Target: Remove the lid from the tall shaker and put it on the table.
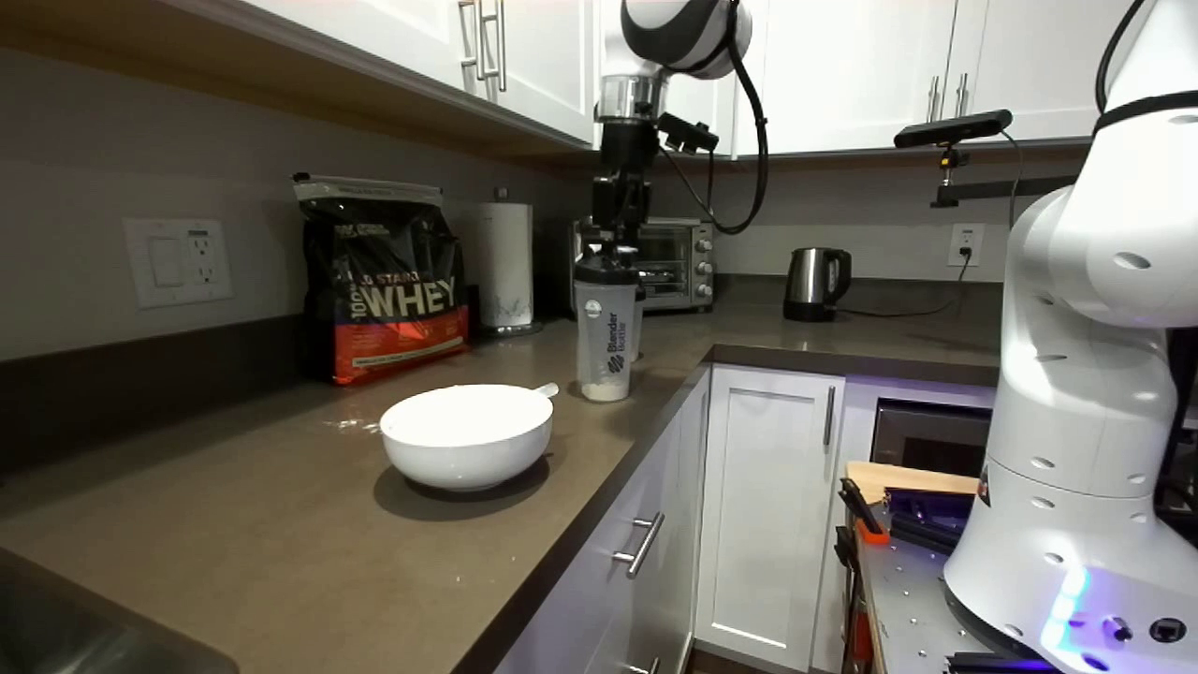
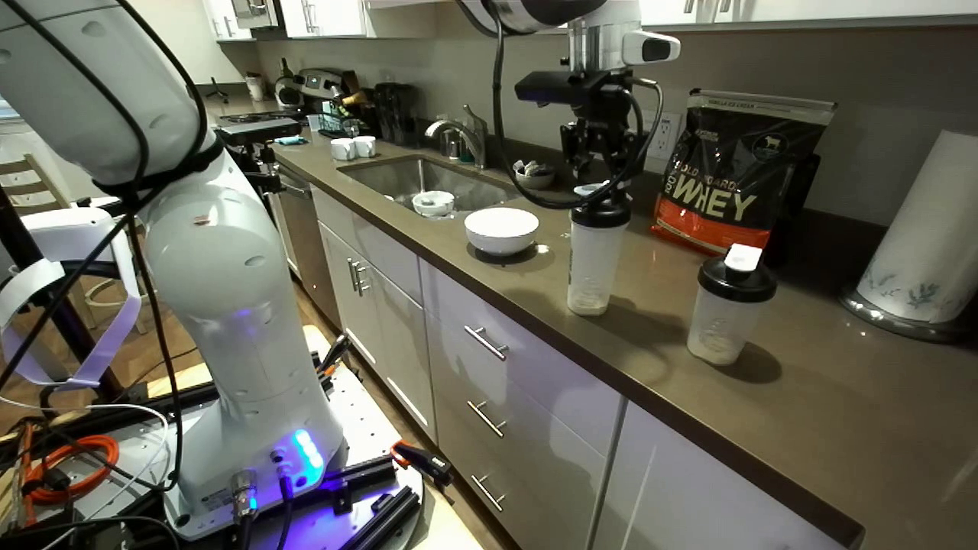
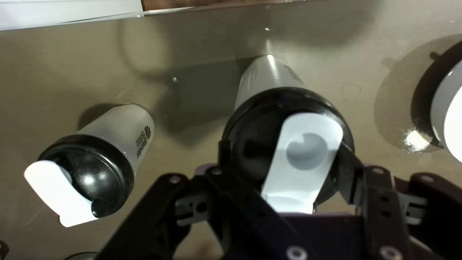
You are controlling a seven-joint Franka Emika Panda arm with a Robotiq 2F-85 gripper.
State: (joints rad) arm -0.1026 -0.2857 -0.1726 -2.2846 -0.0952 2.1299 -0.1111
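The tall shaker [image 1: 604,342], a translucent bottle with dark print, stands upright on the brown-grey table [image 1: 309,552]. It also shows in an exterior view [image 2: 593,267] and the wrist view [image 3: 265,74]. Its black round lid [image 2: 603,214] is on the bottle; in the wrist view the lid [image 3: 278,99] carries a raised white flip tab [image 3: 299,159]. My gripper [image 3: 285,151] points down right over the lid, fingers apart on either side of the tab. The right finger is close to the tab's edge; I cannot tell if it touches. The left finger is apart from the tab.
A shorter shaker [image 2: 718,328] with black lid and white tab stands beside it, also in the wrist view [image 3: 119,122]. A white bowl [image 1: 468,440] sits on the other side. A whey bag [image 1: 384,281] and paper-towel roll [image 1: 507,262] stand along the wall.
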